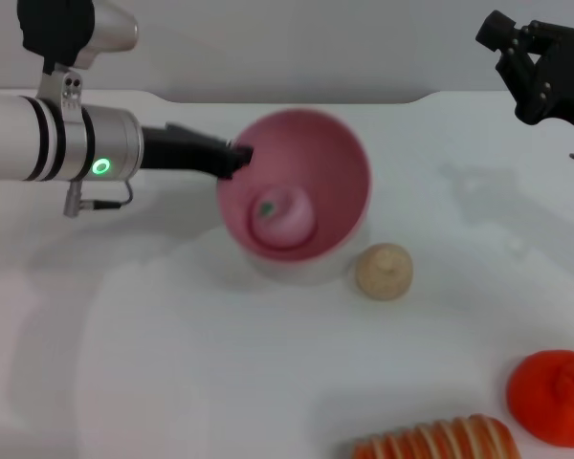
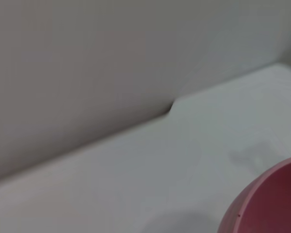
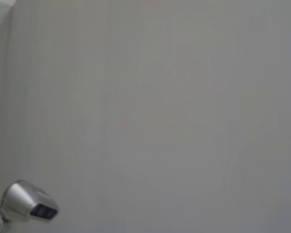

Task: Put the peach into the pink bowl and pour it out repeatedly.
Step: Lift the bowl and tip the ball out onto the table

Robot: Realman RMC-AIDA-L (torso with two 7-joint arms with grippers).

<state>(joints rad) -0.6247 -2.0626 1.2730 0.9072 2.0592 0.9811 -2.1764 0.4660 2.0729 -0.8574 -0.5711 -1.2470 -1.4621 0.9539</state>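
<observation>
Table: a plain white top (image 1: 172,382) ran from the near edge back to a pale wall; soft shadows lay around the middle.
Near edge: a striped orange-and-cream loaf (image 1: 430,441) lay at the near edge, right of centre, cut off by the frame.
Tangerine: a bright orange tangerine (image 1: 552,397) sat just right of the loaf, well apart from the bowl.
Bun: a beige bun (image 1: 383,272) stood just beside the bowl's lower right side; whether the two touched could not be told.
Bowl: the pink bowl (image 1: 306,158) was tilted, its mouth turned toward the camera and its lower wall up off the table. In the left wrist view only a slice of its pink wall (image 2: 271,204) showed at the corner.
Peach: the peach (image 1: 283,216) lay inside the bowl, low against the near inner wall, its green mark facing out.
Left gripper: the left gripper (image 1: 235,159) reached in from the left and pinched the bowl's left rim, its dark fingers pressed together on the edge. The peach lay below and just right of the fingertips, not touching them.
Right gripper: the right gripper (image 1: 513,40) hung raised at the far right, its fingers shut on nothing, well apart from the bowl.
Wall: the right wrist view showed only blank grey wall and a silver housing (image 3: 26,201) in one corner.
</observation>
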